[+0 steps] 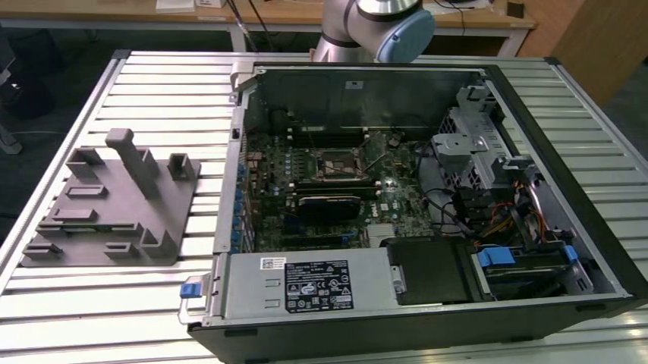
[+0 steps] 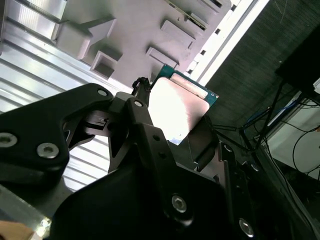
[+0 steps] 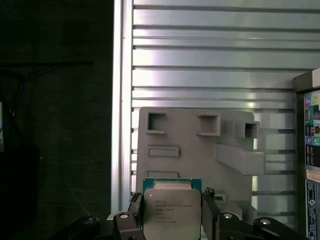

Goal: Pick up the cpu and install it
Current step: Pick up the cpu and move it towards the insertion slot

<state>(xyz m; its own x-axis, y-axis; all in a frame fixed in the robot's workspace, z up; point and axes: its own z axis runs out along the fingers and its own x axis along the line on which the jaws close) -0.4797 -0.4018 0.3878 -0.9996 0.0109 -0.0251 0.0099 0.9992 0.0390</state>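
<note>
The gripper (image 3: 172,220) was clamped on the cpu (image 3: 172,207), one finger (image 3: 136,216) against each opposite side. It held the cpu clear above the grey fixture (image 3: 190,145), near the slatted table's (image 3: 210,60) edge. Bare slats lay beyond, and the open computer case (image 1: 405,189) stood beside the fixture.

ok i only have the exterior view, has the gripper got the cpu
Observer: Yes. In both wrist views the gripper is shut on the cpu, clamping two opposite edges.
Operator: which face is showing
Observer: In the first wrist view its silvery metal top faces the camera.
Operator: and where is it
Observer: In the first wrist view the fixture lies just beyond the cpu, near the table edge. The cpu is held clear above the fixture.
</note>
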